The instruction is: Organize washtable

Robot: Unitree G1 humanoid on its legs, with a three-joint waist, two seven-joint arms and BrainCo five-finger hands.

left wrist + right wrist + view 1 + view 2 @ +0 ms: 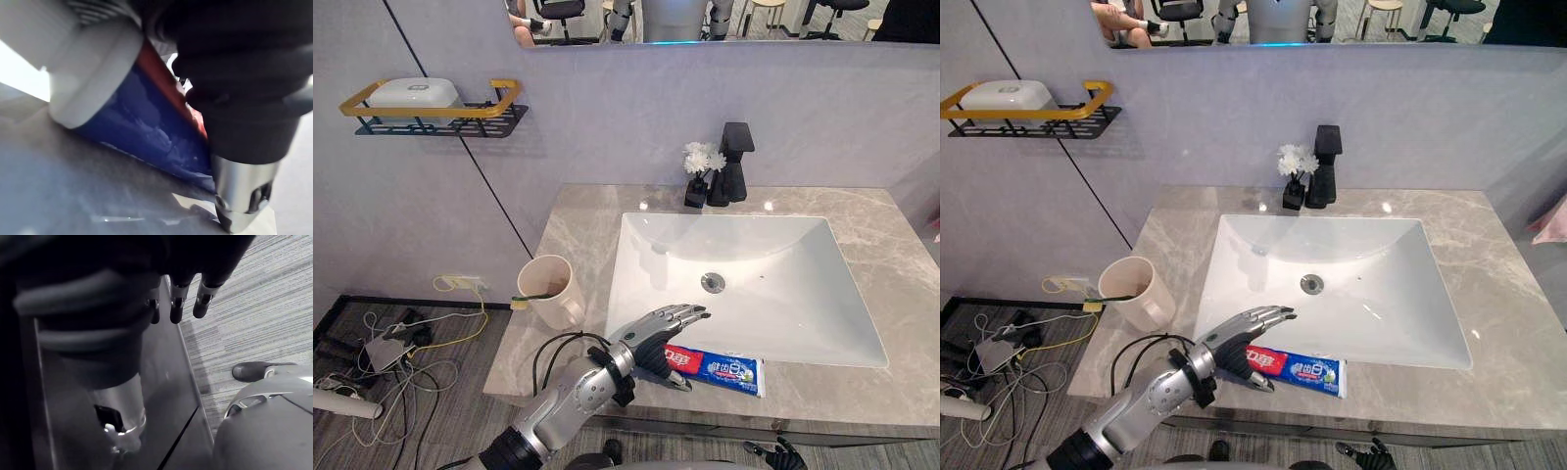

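Note:
A red, white and blue toothpaste tube (729,370) lies flat on the marble counter (862,235), along its front edge below the sink. My left hand (651,338) is at the tube's cap end, its fingers straight and stretched above it toward the basin. In the left wrist view the thumb (244,196) stands close against the tube (146,122) and its white cap. A beige cup (548,289) with a toothbrush (530,295) in it stands at the counter's left side. My right hand (176,303) hangs below the counter beside the dark cabinet front, fingers relaxed.
The white sink (744,245) takes up the counter's middle. Behind it stand a black tap (734,162) and a small vase of white flowers (700,171). A wall rack (440,113) with a white soap box hangs at the left. Cables lie on the floor at lower left.

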